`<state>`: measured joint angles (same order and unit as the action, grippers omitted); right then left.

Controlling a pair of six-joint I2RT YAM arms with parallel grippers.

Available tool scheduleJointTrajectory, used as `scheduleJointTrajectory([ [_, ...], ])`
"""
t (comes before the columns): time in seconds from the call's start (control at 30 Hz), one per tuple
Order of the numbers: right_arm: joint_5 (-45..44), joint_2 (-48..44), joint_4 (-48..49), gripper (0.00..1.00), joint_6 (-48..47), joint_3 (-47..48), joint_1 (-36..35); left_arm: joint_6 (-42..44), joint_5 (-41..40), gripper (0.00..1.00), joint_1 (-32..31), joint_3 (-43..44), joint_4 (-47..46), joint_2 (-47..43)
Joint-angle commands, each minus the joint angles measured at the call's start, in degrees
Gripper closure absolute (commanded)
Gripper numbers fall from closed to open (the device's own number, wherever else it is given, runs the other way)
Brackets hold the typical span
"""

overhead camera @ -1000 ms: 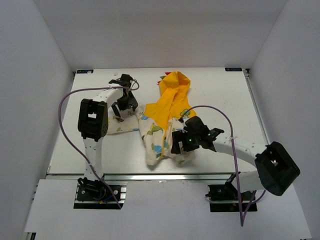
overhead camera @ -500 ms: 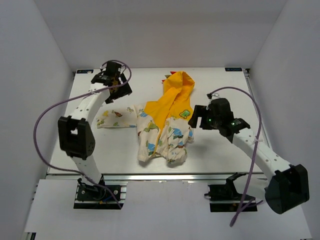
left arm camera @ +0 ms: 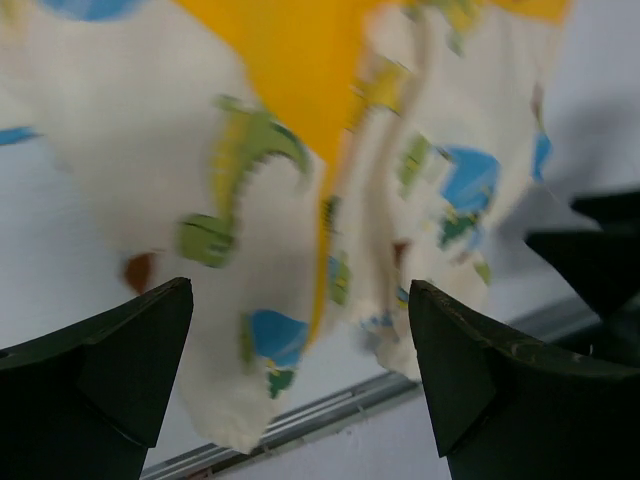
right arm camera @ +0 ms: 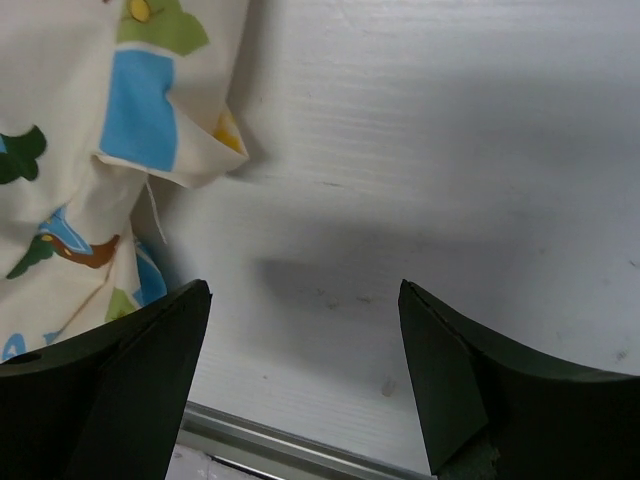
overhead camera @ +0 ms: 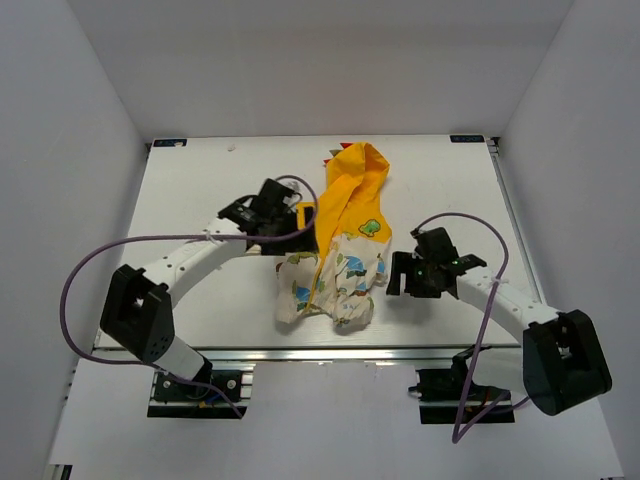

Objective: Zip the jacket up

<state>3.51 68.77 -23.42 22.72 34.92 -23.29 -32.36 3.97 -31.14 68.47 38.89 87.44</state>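
The jacket (overhead camera: 338,275) lies mid-table, yellow hood toward the back, cream dinosaur-print body toward the front, with a yellow strip running down the front. My left gripper (overhead camera: 290,222) is open and empty at the jacket's left shoulder. In the left wrist view the jacket (left arm camera: 270,150) fills the space between and above the open gripper (left arm camera: 300,385). My right gripper (overhead camera: 398,275) is open and empty just right of the jacket's lower edge. In the right wrist view it (right arm camera: 305,385) hangs over bare table, with the jacket (right arm camera: 70,150) at the left.
The table's (overhead camera: 200,190) metal front rail (overhead camera: 330,350) runs close below the jacket's hem. White walls enclose the left, back and right sides. Purple cables (overhead camera: 90,270) loop off both arms.
My left arm swung from the table's back left to the jacket's left shoulder. My right gripper moved to the right, near the hem. The spread left sleeve no longer shows.
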Motion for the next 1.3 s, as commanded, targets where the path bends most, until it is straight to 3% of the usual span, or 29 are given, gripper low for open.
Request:
scheduleJointTrajectory([
  [0.0, 3.78, 2.41, 6.62, 0.19, 0.48, 0.41, -1.23, 3.43, 3.33, 0.02, -6.56, 1.23, -2.51, -1.31],
  [0.13, 6.95, 6.10, 12.77, 0.20, 1.89, 0.59, -2.20, 3.62, 2.19, 0.02, -9.99, -1.57, -3.21, -2.27],
  [0.27, 4.33, 11.89, 14.98, 0.39, 2.94, 3.05, -2.38, 2.39, 2.10, 0.02, -10.00, -4.73, -3.74, -4.11],
  [0.43, 3.53, 16.30, 18.57, 0.46, 3.82, 5.16, -2.38, 1.07, 0.17, 0.02, -10.00, -8.08, -5.93, -6.40],
  [0.5, 1.77, 17.36, 18.85, 0.68, 4.00, 6.04, -2.29, 0.63, -0.71, 0.02, -10.00, -9.83, -7.25, -6.23],
  [0.53, 0.72, 17.36, 18.85, 0.91, 3.74, 7.08, -2.37, 0.37, -0.89, 0.02, -10.00, -10.10, -7.51, -5.88],
  [0.57, 0.45, 17.27, 18.33, 1.00, 3.04, 7.79, -2.29, 0.11, -1.15, 0.02, -9.91, -10.46, -7.60, -4.92],
  [0.8, -17.73, 12.09, -2.66, 1.00, -4.25, 21.76, -3.51, -0.60, -3.79, 0.02, -9.91, -10.90, -8.66, -1.49],
  [0.9, -25.29, 10.51, -8.21, 1.00, -9.34, 28.43, -8.16, -0.95, -5.82, 0.02, -10.00, -11.42, -9.71, -1.57],
  [1.0, -33.10, 13.83, -14.34, 1.00, -13.83, 37.13, -15.98, -0.43, -6.86, 0.02, -9.91, -11.87, -9.54, -2.53],
  [1.17, -56.30, 27.88, -23.50, 1.00, -20.07, 50.23, -27.23, -0.42, -12.13, 0.02, -9.91, -12.91, -5.59, -5.78],
  [1.27, -58.37, 36.94, -29.83, 1.00, -17.89, 59.02, -28.22, -1.47, -12.93, 0.02, -9.82, -15.11, -4.71, -8.77],
])
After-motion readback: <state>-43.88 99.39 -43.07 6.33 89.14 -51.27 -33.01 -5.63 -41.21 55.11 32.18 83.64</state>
